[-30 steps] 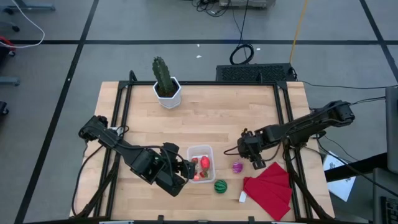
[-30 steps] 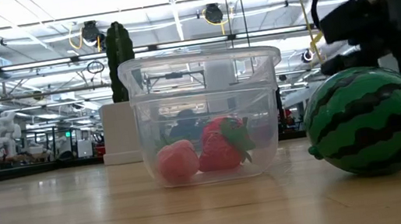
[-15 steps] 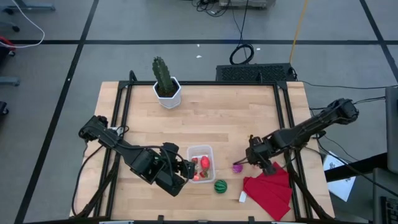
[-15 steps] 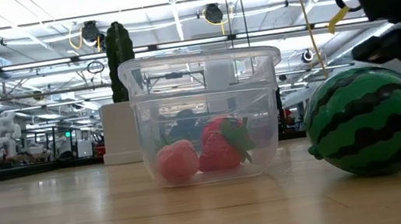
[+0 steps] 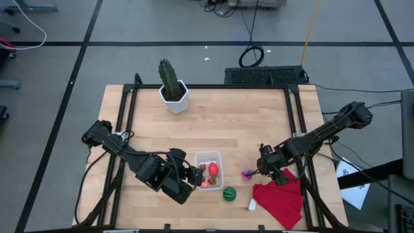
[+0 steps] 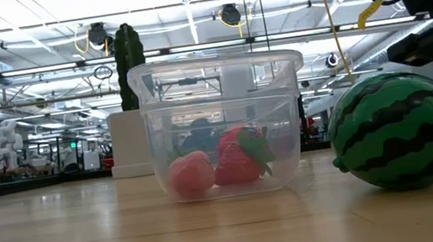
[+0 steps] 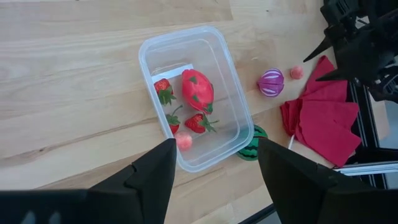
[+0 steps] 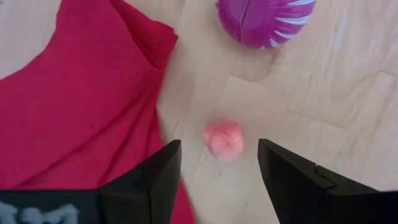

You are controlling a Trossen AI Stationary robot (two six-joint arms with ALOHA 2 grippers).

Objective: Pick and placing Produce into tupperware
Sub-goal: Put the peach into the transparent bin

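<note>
The clear tupperware (image 7: 186,43) sits on the wooden table near its front edge. It holds red strawberries (image 7: 200,122), a bigger red piece (image 7: 197,90) and a pink ball (image 7: 183,141). My left gripper (image 7: 214,180) hovers open above its near side. To the right lie a purple piece (image 8: 264,22) and a small pink ball (image 8: 224,140), both on the wood. My right gripper (image 8: 217,174) points down, open, a finger on either side of that ball and clear of it. A green striped ball (image 5: 228,193) rests in front of the tupperware (image 5: 208,169).
A folded red cloth (image 5: 279,197) lies beside the right gripper (image 5: 260,171), its edge (image 8: 149,56) close to the pink ball. A cactus in a white pot (image 5: 171,84) stands at the table's far left. Bare wood stretches across the middle of the table.
My right gripper has moved toward the table's near edge and a little to the right, past the purple piece, and now stands over the small pink ball by the red cloth. The produce and the tupperware have stayed in place.
</note>
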